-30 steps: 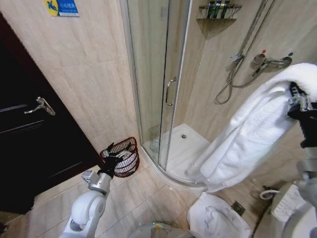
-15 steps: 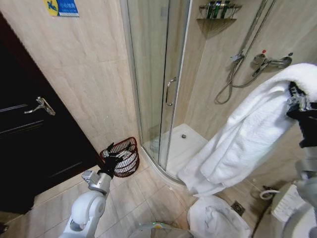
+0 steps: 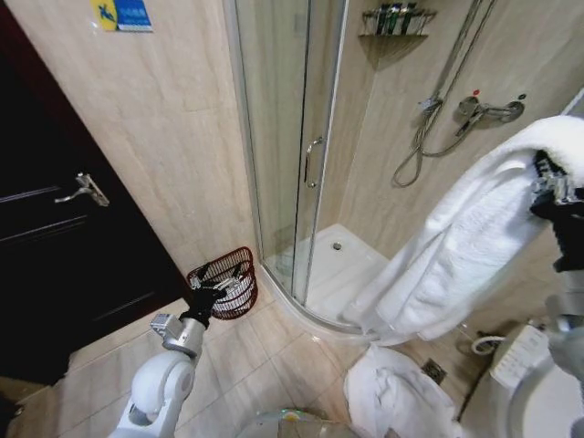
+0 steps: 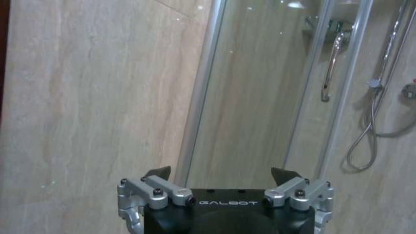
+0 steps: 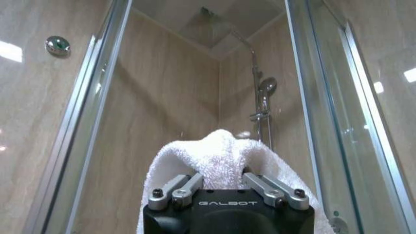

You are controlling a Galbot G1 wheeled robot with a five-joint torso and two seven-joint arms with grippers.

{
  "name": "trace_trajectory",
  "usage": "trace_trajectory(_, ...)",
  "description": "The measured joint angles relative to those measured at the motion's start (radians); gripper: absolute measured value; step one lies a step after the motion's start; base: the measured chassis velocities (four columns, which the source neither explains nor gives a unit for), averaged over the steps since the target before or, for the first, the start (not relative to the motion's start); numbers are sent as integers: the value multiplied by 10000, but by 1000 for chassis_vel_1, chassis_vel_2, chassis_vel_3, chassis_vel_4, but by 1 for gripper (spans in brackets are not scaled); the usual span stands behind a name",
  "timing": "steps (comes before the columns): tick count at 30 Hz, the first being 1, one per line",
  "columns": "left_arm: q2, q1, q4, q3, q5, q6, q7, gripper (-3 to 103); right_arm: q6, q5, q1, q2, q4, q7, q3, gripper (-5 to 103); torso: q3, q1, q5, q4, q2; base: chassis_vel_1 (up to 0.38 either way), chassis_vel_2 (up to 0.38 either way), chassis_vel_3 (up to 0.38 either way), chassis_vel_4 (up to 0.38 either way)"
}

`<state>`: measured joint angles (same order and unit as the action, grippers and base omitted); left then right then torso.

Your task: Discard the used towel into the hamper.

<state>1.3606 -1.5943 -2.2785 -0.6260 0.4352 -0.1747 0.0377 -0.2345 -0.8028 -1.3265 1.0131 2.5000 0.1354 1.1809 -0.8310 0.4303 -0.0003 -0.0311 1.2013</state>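
Right wrist view showed the right gripper (image 5: 219, 171) pinching a fold of the white towel (image 5: 217, 151), a grip the head view also showed at 3 o'clock. The hamper (image 3: 225, 282) stood at 8 o'clock beside the shower door (image 3: 283, 137), holding pale items. The left gripper (image 4: 221, 174), fingers spread, hung low near it.
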Motion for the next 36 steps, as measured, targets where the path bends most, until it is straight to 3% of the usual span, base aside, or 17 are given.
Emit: trace_trajectory(36,0,6,-1,0,0,0,0,100,255,113,-47,-6,-1,-74,68,14,-3,9,5,1,-2,33,-30,-39,29)
